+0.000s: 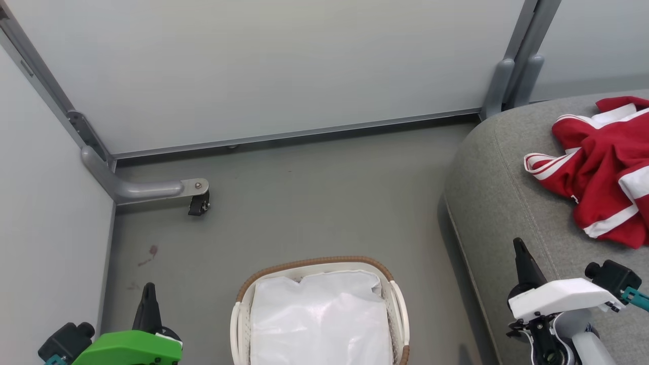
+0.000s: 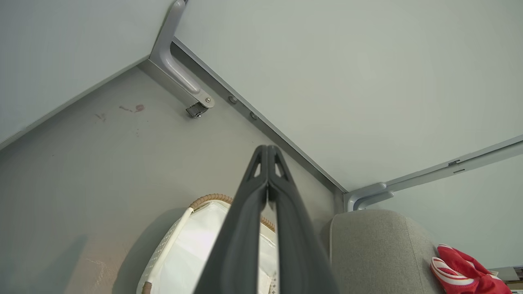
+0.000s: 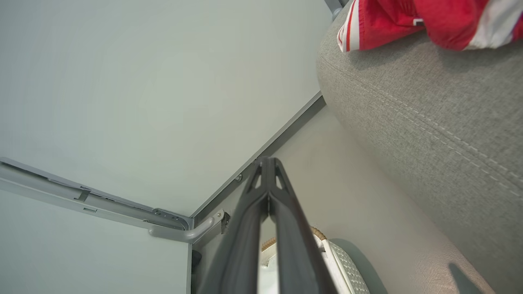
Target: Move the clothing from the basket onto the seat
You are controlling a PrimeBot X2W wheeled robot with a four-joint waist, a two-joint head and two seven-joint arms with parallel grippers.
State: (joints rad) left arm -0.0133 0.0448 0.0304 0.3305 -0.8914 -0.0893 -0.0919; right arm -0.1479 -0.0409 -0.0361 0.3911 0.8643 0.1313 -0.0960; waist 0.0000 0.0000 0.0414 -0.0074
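**Clothing** [image 1: 598, 167]: red jerseys with white striped trim. They lay in a crumpled heap on the seat [image 1: 497, 192], set in from its rounded edge and running out of the head view at the right.

**Basket** [image 1: 314, 262]: white perforated plastic with a brown woven rim. It stood on the grey floor [image 1: 314, 192] just beside the seat, between the two arms. Only the white liner [image 1: 319, 314] showed inside, with no red fabric visible.

**Left gripper** [image 1: 148, 288]: fingers pressed together with nothing between them, held over the floor to the basket's left.

**Right gripper** [image 1: 518, 244]: fingers likewise closed and empty, over the seat's near edge and apart from the clothing.

**Step in hand (judged):** the transfer looked complete, so what was left was a check and a clean retreat.
- Look over the liner's folds for any garment hidden beneath before calling the task done.
- Leave the liner where it is; it is not part of the load.
- Keep the right arm away from the heap, since soft fabric snags easily and could be dragged towards the seat's edge.
- If another pick proved necessary, open the fingers before going down into the basket.

**Writing:** a small white mark showed on the red fabric near a lower fold, too small to read. No brand or label could be made out on the basket, the seat or either gripper.
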